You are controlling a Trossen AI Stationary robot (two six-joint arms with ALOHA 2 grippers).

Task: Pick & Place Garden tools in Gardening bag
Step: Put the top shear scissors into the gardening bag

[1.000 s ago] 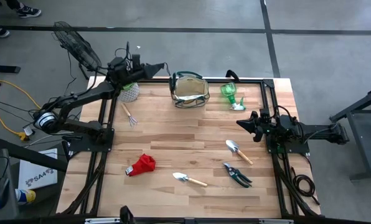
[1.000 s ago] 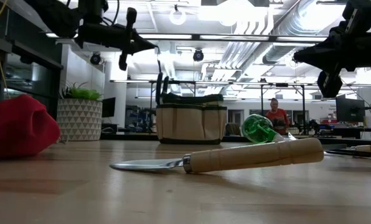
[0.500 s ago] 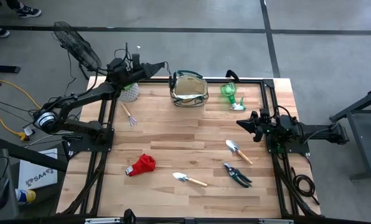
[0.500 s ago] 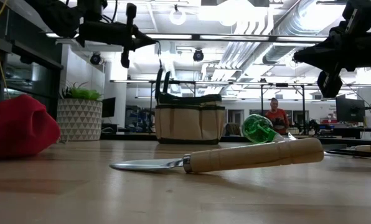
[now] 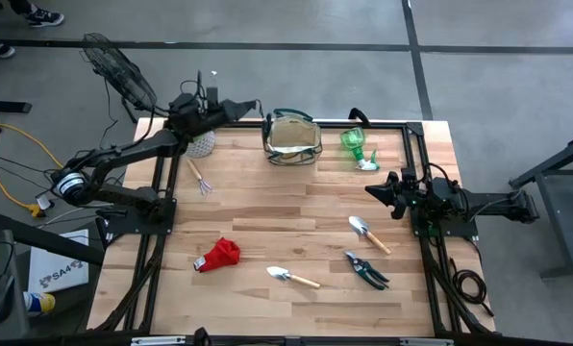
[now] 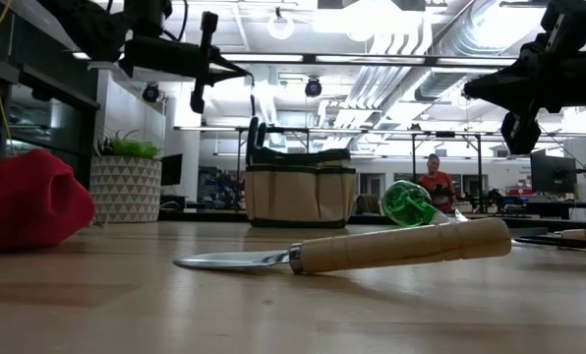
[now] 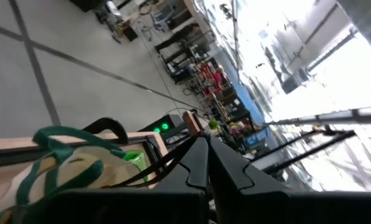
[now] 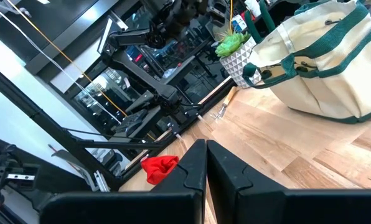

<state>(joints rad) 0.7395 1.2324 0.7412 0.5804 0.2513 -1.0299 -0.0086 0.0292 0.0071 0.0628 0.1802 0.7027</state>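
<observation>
At the far left the left gripper (image 5: 255,102) hangs in the air above the table's far edge, just left of the gardening bag (image 5: 292,137); its own wrist view shows the two fingers pressed together on a thin dark strap that runs to the bag. Below the arm stands a white plant pot (image 5: 203,143), and near it on the wood lies a small hand rake (image 5: 199,177). Nearer, on the left half of the table (image 5: 267,207), the red cloth piece (image 5: 219,254) lies crumpled by itself. Right of it, toward the near edge, lies one trowel (image 5: 291,277) with its pale handle pointing right. The bag stands upright at the far edge, about mid-table, mouth open; what it holds is hard to make out from above. Just right of it lies the translucent green plastic piece (image 5: 357,146). Farther right and nearer lie a second trowel (image 5: 367,233) and, just beside it, dark pruning shears (image 5: 366,270). At the right edge the right gripper (image 5: 371,189) waits above the table, jaws closed and empty.
</observation>
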